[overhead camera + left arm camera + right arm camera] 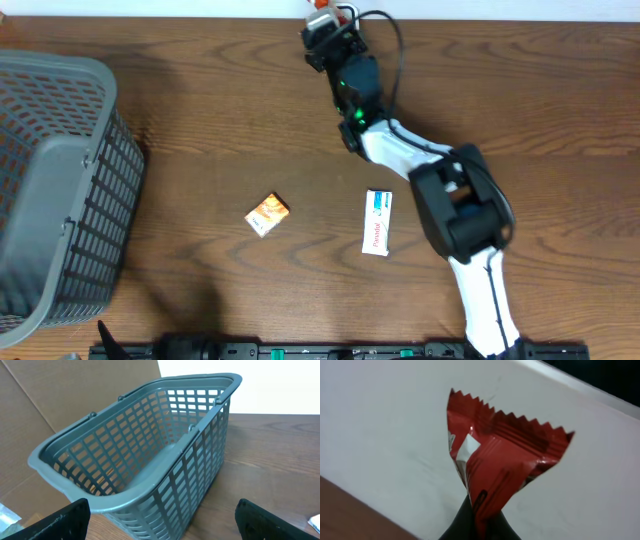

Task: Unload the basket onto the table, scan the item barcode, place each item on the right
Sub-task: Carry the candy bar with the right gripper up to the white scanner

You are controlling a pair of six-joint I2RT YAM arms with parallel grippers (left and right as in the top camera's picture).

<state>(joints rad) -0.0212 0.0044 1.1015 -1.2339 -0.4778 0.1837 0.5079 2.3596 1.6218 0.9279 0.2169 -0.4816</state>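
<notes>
Pinching the red crinkled foil wrapper [506, 457] by one corner only, the right gripper [476, 522] could let it twist, hiding the barcode.

red packet [505, 465], glossy and crumpled with zigzag-cut edges, stands upright, its lower end pinched in the closed right end effector [476, 522] at the counter's [200, 150] 12 o'clock edge; a white patch shows on its 9 o'clock side.

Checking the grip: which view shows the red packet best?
Right wrist: the red packet fills the frame, serrated edge up, pinched below by the right claw. Overhead shows only a sliver at the top edge; left wrist shows none.
</notes>
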